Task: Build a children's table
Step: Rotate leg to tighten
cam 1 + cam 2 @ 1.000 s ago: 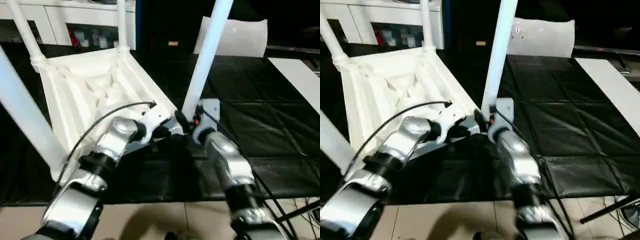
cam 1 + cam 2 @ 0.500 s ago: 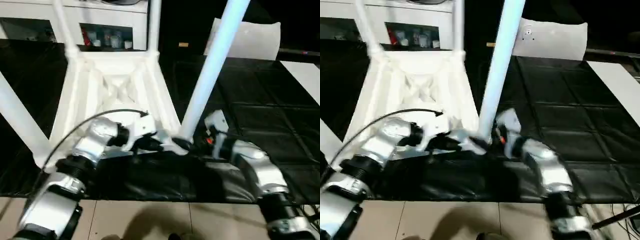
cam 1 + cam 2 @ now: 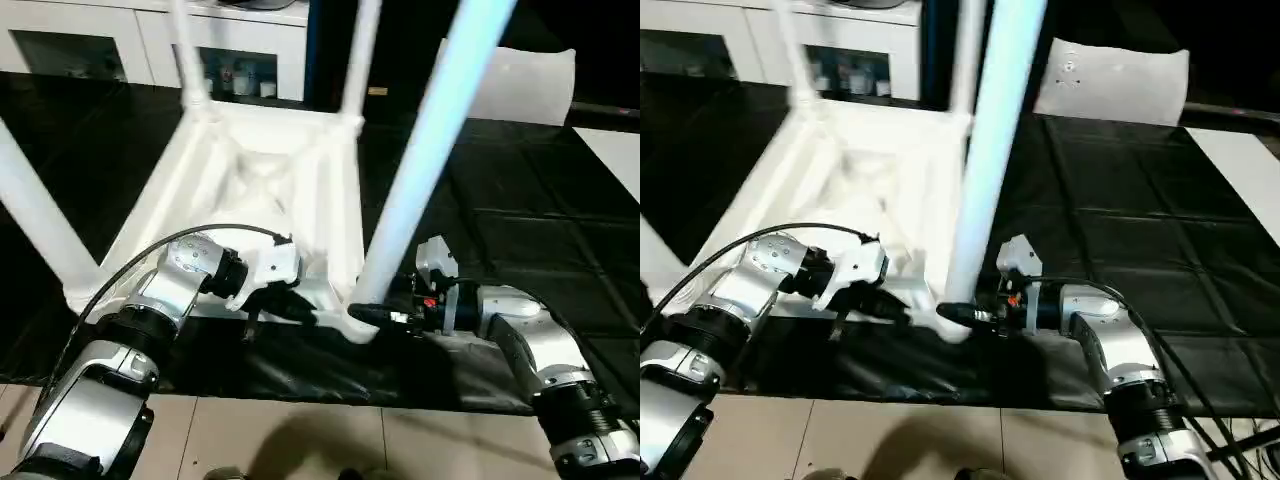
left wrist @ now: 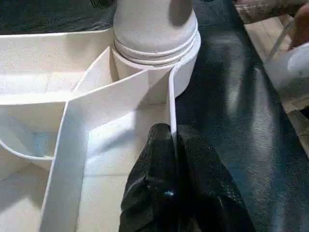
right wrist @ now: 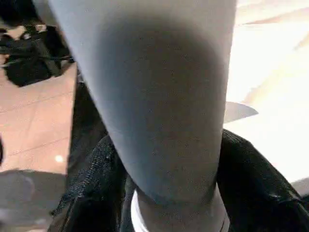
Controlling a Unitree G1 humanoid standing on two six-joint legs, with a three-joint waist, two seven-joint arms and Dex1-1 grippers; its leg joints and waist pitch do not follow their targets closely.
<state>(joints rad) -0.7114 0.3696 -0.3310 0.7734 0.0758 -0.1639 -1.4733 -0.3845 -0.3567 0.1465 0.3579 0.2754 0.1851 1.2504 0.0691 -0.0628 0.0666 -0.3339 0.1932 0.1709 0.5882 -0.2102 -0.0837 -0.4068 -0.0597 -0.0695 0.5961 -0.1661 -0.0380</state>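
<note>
The white plastic rectangular tabletop [image 3: 255, 200] lies ribbed underside up on the black-covered worktop [image 3: 520, 250], white tube legs rising from its corner sockets. At its near edge, the left hand [image 4: 170, 145] is pinched shut on the tabletop's thin rim wall. Right of that, at the near right corner socket [image 3: 355, 322], the right hand [image 3: 392, 316] has its black fingers [image 5: 253, 183] either side of the nearest white tube leg [image 3: 425, 150], apparently gripping it.
</note>
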